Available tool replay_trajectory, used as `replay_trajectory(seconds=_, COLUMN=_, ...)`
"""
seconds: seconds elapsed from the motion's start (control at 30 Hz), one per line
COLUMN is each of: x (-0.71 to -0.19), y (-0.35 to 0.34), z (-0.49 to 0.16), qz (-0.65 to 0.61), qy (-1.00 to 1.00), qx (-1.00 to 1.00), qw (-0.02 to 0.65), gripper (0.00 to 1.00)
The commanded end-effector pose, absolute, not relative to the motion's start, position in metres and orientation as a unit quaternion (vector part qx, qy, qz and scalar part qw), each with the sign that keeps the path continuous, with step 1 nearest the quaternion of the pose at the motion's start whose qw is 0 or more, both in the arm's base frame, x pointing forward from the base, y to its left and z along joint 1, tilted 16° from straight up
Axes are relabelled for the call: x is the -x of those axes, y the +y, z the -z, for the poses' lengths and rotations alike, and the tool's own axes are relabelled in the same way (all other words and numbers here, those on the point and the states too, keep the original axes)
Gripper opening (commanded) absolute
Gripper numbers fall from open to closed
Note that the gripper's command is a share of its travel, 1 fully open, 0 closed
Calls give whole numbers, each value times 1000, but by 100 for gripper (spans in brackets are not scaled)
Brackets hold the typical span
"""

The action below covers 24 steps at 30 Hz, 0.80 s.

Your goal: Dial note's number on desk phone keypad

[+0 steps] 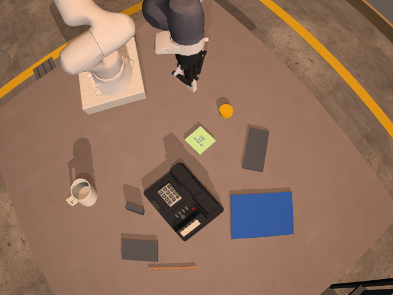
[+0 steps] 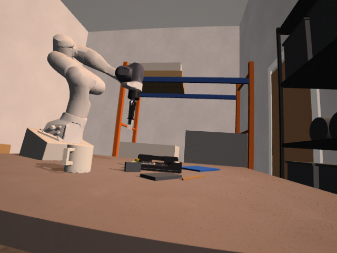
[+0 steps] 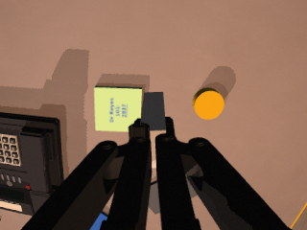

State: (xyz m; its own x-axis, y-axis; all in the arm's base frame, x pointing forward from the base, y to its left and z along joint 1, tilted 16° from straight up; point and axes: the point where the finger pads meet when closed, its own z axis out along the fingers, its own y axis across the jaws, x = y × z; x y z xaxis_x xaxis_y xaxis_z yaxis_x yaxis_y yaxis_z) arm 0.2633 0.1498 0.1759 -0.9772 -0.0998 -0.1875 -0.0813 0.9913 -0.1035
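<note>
Leftmost in the top view, a cream mug (image 1: pixel 83 192) stands on the brown worktop (image 1: pixel 317 152), with the arm's pale base block (image 1: pixel 139 95) above it in the upper left. Next come a small grey block (image 1: pixel 134 208) and a flat grey slab (image 1: pixel 139 249) in the lower left, a thin orange-edged strip (image 1: pixel 171 267) just below them. The black desk phone (image 1: pixel 183 201) sits low in the middle, turned on a slant, its pale keypad (image 1: pixel 169 194) on its left half and the handset (image 1: pixel 196 190) lying in its cradle along the right. Just above it lies the green note (image 1: pixel 199 139), its writing readable in the wrist view. Higher, near the top centre, the claw (image 1: pixel 192 86) hangs well above the worktop, fingers pressed together on nothing. Right of it sits an orange puck (image 1: pixel 226 110), then a dark grey slab (image 1: pixel 255 149) and a blue sheet (image 1: pixel 261 214).
</note>
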Motion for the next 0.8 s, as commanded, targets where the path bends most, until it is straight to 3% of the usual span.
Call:
replay_trajectory(seconds=0.0, x=-254, y=136, z=-158, qz=50, qy=991, qx=-48, qw=113, gripper=0)
replay_trajectory(seconds=0.77, x=-252, y=116, z=-147, qz=57, qy=987, qx=-79, qw=125, gripper=0)
